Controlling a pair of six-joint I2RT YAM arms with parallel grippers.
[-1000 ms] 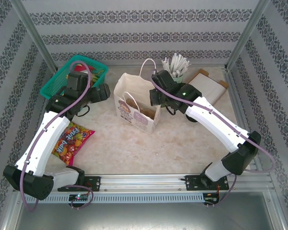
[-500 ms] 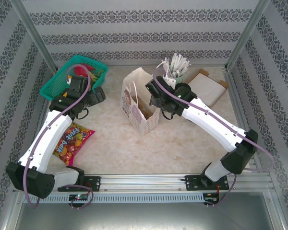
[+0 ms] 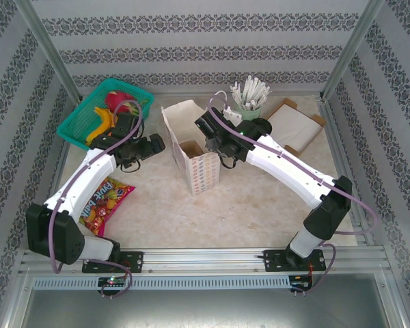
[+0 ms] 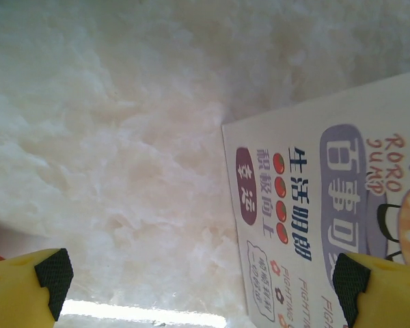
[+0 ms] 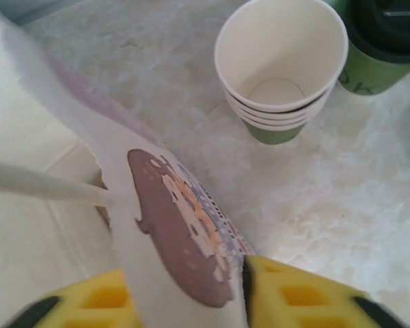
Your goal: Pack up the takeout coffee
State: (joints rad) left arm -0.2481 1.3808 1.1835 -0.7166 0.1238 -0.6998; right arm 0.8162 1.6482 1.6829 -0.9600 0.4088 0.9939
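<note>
The takeout coffee (image 5: pixel 381 42), a dark green cup with a black lid, stands on the table at the top right of the right wrist view. The white printed paper bag (image 3: pixel 195 160) stands upright with its mouth open in the middle of the table. My right gripper (image 3: pixel 207 133) is at the bag's right rim. Its yellow fingers (image 5: pixel 287 294) stand apart, open, with the bag's wall (image 5: pixel 174 232) between them. My left gripper (image 3: pixel 157 144) is open just left of the bag. The bag's printed side (image 4: pixel 307 205) reaches in between its fingertips (image 4: pixel 352 287).
A stack of lidless cups (image 5: pixel 280 65) stands beside the coffee. A green basket (image 3: pixel 89 113) with a banana sits at the back left. A candy packet (image 3: pixel 104 200) lies front left. A cup of white sticks (image 3: pixel 249 96) and a flat cardboard piece (image 3: pixel 294 126) stand at the back right.
The bag has been turned and shifted, and now shows a narrow side. The right gripper's jaws have parted on the bag's rim. The left arm swung right toward the bag.
</note>
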